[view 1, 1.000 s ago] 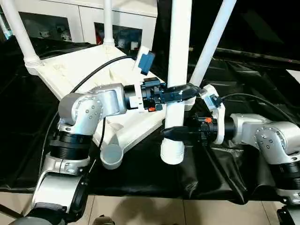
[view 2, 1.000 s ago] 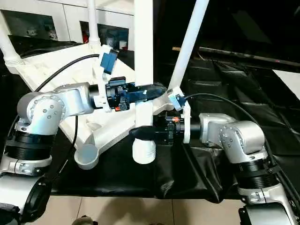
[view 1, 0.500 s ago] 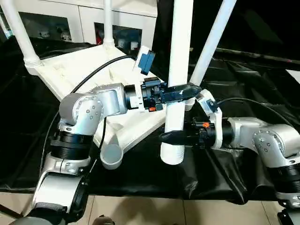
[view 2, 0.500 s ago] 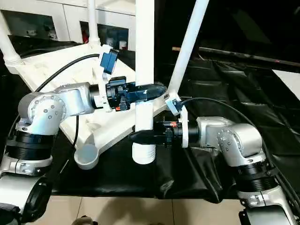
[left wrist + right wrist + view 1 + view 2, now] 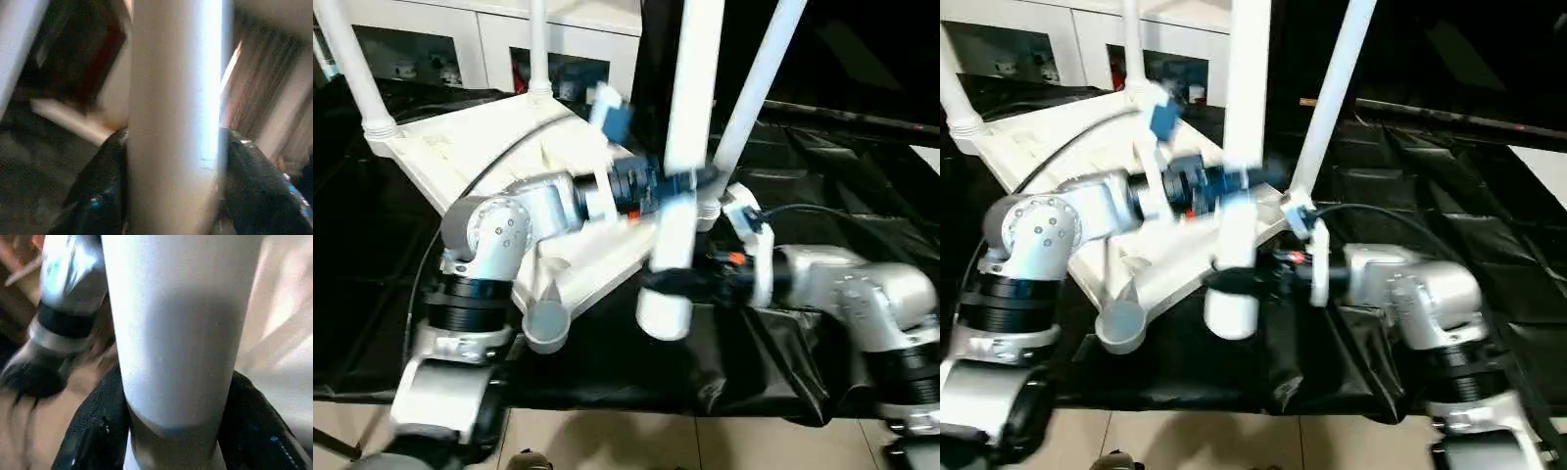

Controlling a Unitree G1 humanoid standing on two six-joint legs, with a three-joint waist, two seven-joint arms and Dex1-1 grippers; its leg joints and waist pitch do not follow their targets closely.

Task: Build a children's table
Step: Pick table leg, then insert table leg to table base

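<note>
Black cloth-covered work table (image 5: 607, 362), creased and draped over the front edge, with white cabinets (image 5: 489, 39) behind. On the cloth, lying flat: upturned small white plastic children's table top (image 5: 480, 147), ribbed underside facing up, 3 long white tubular legs already standing in rounded corner sockets. Near corner socket (image 5: 546, 328) empty, an open round cup.

Loose 4th white tubular leg (image 5: 690, 117) held near upright just beside the top's near edge, foot end hanging clear above the cloth. Left gripper (image 5: 690, 181) partway open around the tube higher up, black fingers (image 5: 100, 191) on either side of it in the left wrist view; firm contact or slight slack, cannot tell. Right gripper (image 5: 656, 284) closed about halfway onto the same tube lower down, black fingers (image 5: 95, 431) hugging both sides.

Probably carrying the leg toward the empty socket. Best done by keeping both grips in line along the tube, swinging the lower end over the cup, squaring it to the socket before pressing, no twisting against the other arm.

Smooth, glossy, rigid plastic, so likely to slip under a loose hold; stepped narrower collar at the tube's lower end.
</note>
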